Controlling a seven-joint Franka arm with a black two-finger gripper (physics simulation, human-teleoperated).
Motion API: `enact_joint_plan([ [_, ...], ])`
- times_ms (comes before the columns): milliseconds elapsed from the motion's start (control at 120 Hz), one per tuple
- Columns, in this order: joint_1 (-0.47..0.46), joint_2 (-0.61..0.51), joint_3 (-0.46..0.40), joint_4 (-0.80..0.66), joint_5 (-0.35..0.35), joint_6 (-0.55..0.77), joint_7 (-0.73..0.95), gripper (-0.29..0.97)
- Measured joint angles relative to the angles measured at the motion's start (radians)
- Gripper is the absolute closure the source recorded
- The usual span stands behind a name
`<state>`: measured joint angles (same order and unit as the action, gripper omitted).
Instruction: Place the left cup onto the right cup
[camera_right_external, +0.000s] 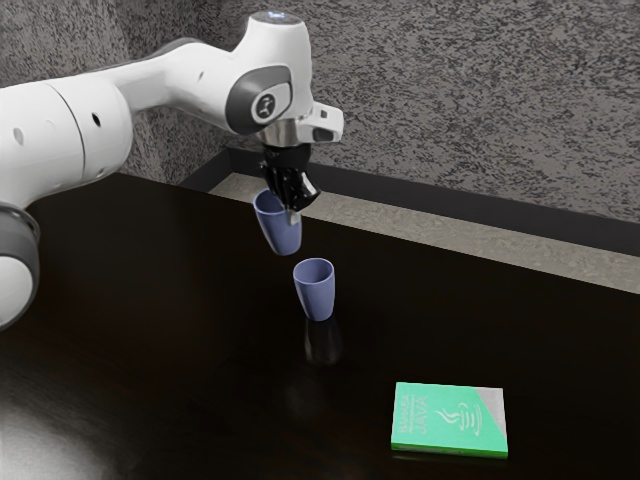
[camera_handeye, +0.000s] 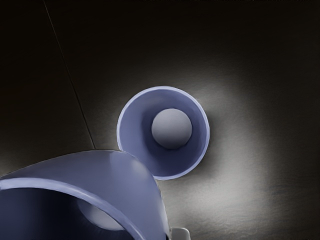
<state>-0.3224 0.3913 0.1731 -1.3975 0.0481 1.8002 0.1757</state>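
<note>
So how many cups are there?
2. The held cup hangs tilted in the pincer, off the table; the standing cup sits upright on the table, below it and toward the exterior view's right.

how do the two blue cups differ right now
The held cup hangs in the air, gripped at its rim by the hand; the standing cup rests on the table. The held cup is tilted; the standing cup is upright. The held cup sits higher and toward the exterior view's left of the standing cup. Both are the same blue, tapered, open end up.
</note>
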Motion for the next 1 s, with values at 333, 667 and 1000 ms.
enact_joint_plan([
  [333, -0.041, 0.034, -0.022, 0.026, 0.011, -0.001, -0.031, 0.78],
  [667, -0.02, 0.094, -0.042, 0.069, 0.009, 0.002, -0.051, 0.78],
  [1000, 0.016, 0.142, -0.078, 0.103, 0.022, 0.003, -0.062, 0.78],
])
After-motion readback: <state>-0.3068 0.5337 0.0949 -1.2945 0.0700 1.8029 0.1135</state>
